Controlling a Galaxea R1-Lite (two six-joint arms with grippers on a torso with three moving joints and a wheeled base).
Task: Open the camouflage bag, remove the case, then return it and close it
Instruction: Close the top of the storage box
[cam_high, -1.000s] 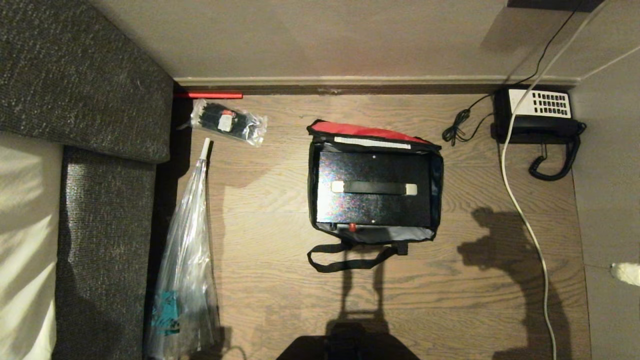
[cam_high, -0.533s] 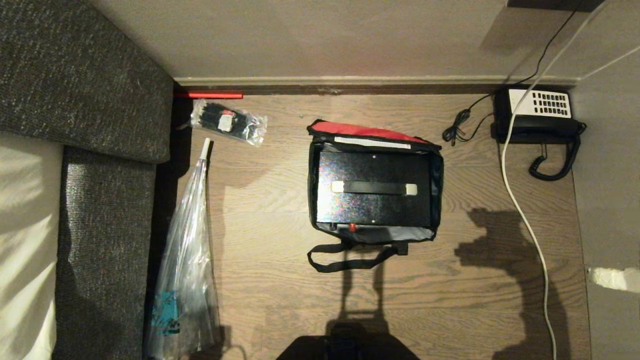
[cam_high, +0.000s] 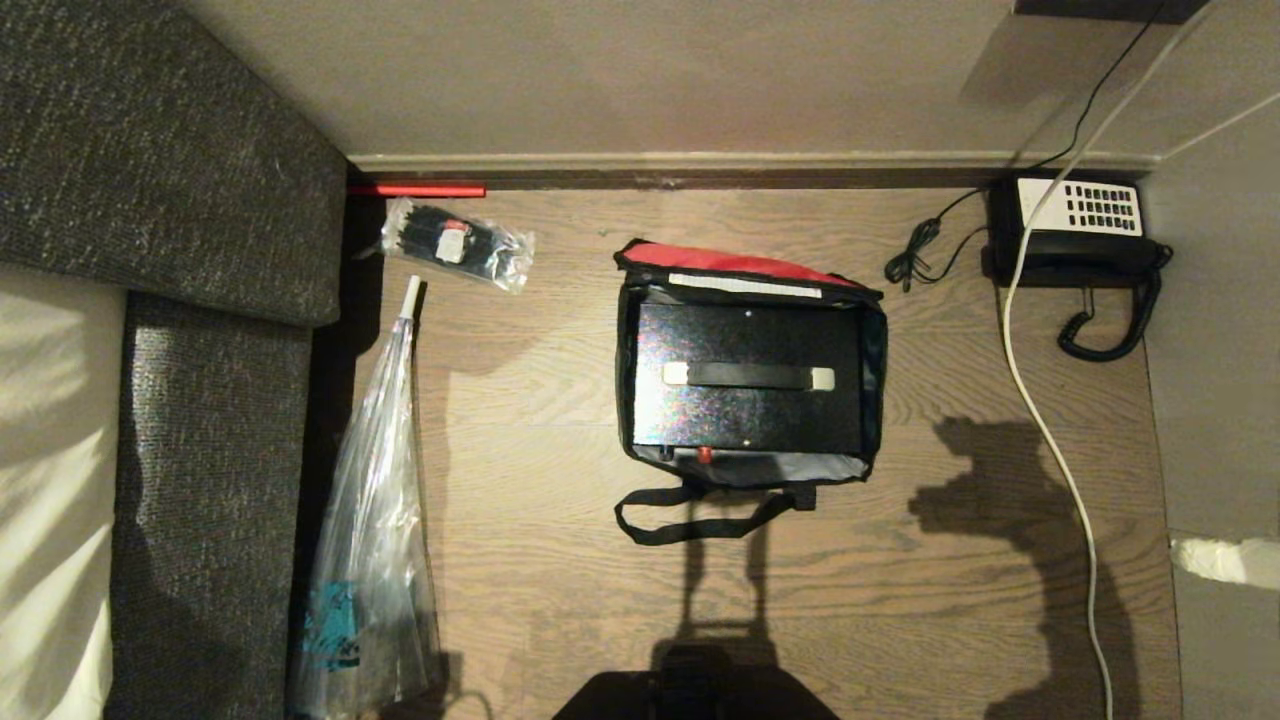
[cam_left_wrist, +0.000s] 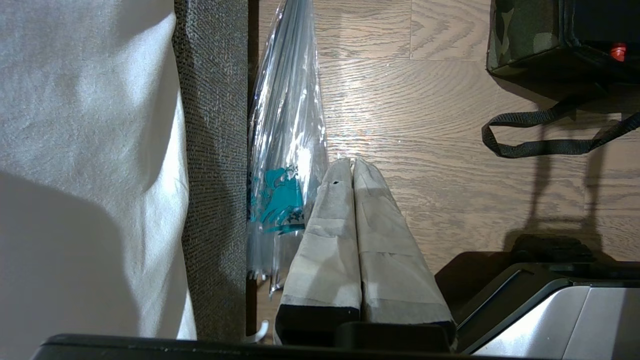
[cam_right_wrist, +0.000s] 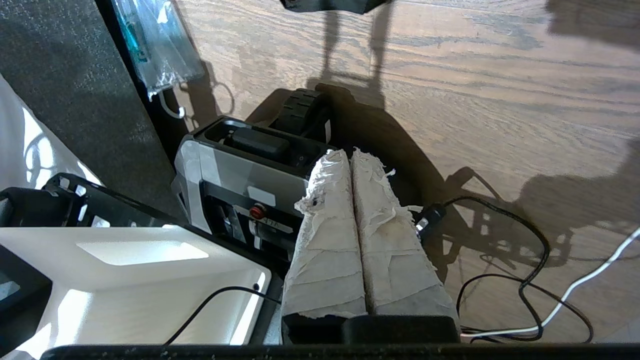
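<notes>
The camouflage bag (cam_high: 876, 350) stands open on the wooden floor in the middle of the head view, its red-edged lid (cam_high: 730, 260) folded back toward the wall. The glossy black case (cam_high: 745, 335) sits inside it, handle (cam_high: 748, 376) up and red button (cam_high: 704, 455) at the near side. A black strap (cam_high: 690, 525) lies in front. My right gripper (cam_high: 1190, 553) shows at the right edge, well to the right of the bag; in its wrist view the right gripper (cam_right_wrist: 350, 152) is shut and empty. My left gripper (cam_left_wrist: 352, 162) is shut and empty, high beside the sofa, with a corner of the bag (cam_left_wrist: 515, 30) off to one side.
A dark sofa (cam_high: 200, 400) fills the left side. A long clear folded umbrella (cam_high: 375, 540) and a small plastic bag lie beside it. A desk telephone (cam_high: 1075, 225) and a white cable (cam_high: 1040, 420) are at the right. My base (cam_high: 690, 690) is at the near edge.
The taped fingers of my right gripper have come further into the head view from the right edge, moving left. The bag and the case have not moved.
</notes>
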